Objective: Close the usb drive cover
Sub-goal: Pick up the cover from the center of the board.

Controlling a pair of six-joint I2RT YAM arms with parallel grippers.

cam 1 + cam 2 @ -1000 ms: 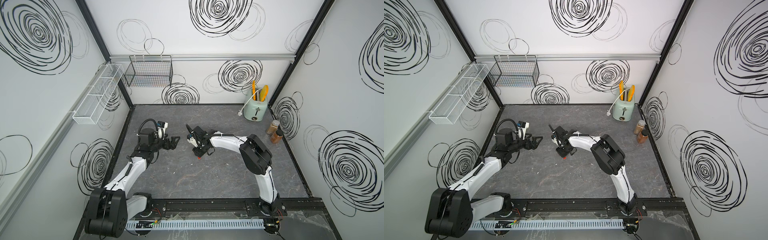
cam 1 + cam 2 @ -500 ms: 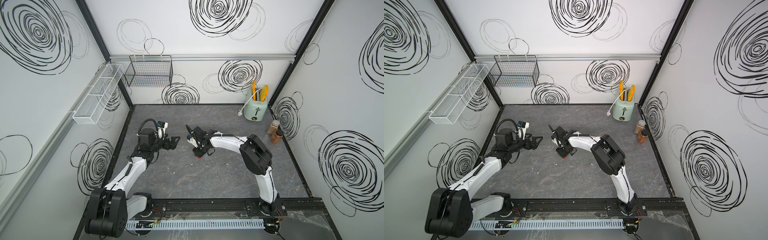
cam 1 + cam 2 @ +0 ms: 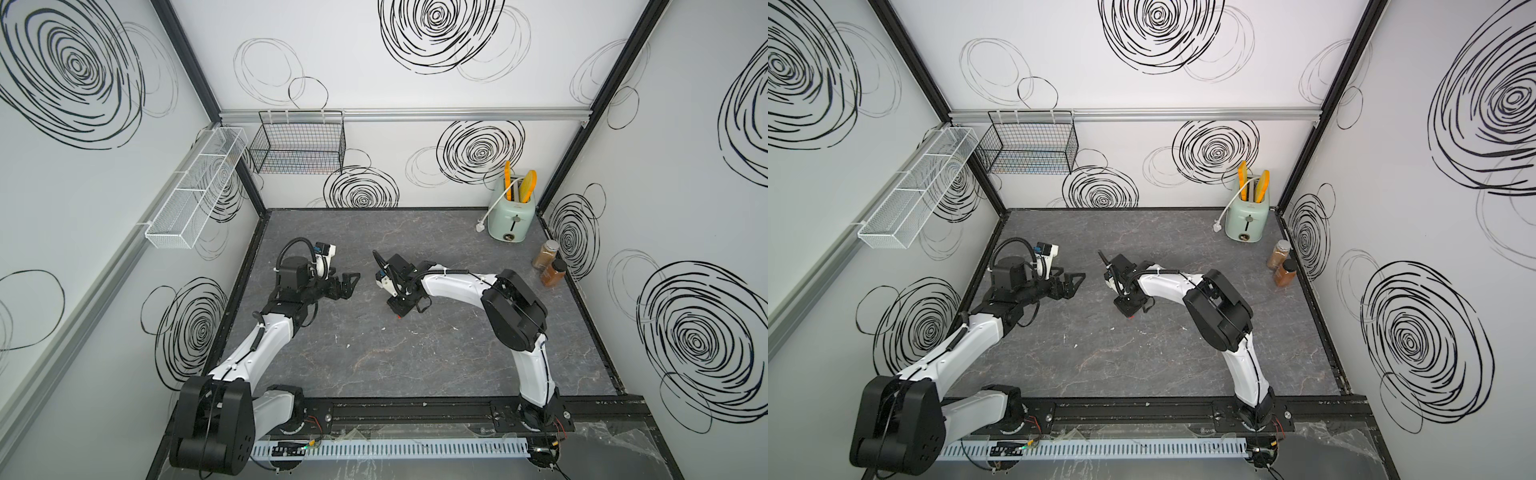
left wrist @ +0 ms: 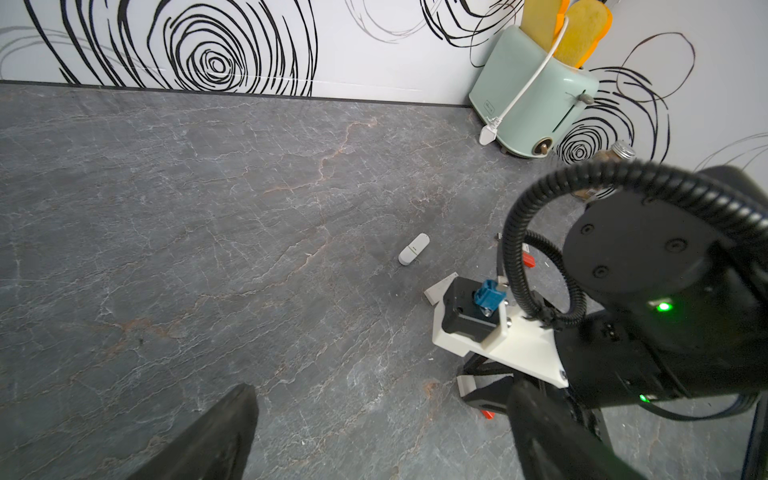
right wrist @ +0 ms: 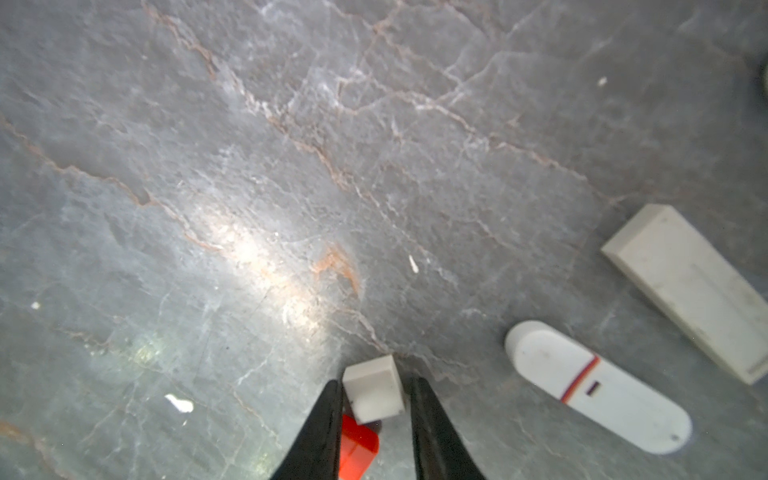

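Right wrist view has the right gripper [image 5: 375, 380] drawn narrow, its fingers [image 5: 328, 415] flanking a small white cap [image 5: 374, 390] that sits on the red drive [image 5: 358, 446]; they seem to pinch it, though the contact is blurred. A white drive [image 5: 598, 390] and a pale block [image 5: 685, 291] lie flat on the table [image 5: 249, 166] close by, apart from each other. In both top views the red drive is a speck near the table's middle, under the right gripper and about 4 o'clock from the left gripper [image 3: 352, 284], which hangs spread wide holding nothing, with a toaster [image 3: 512, 216] in the 1 o'clock corner
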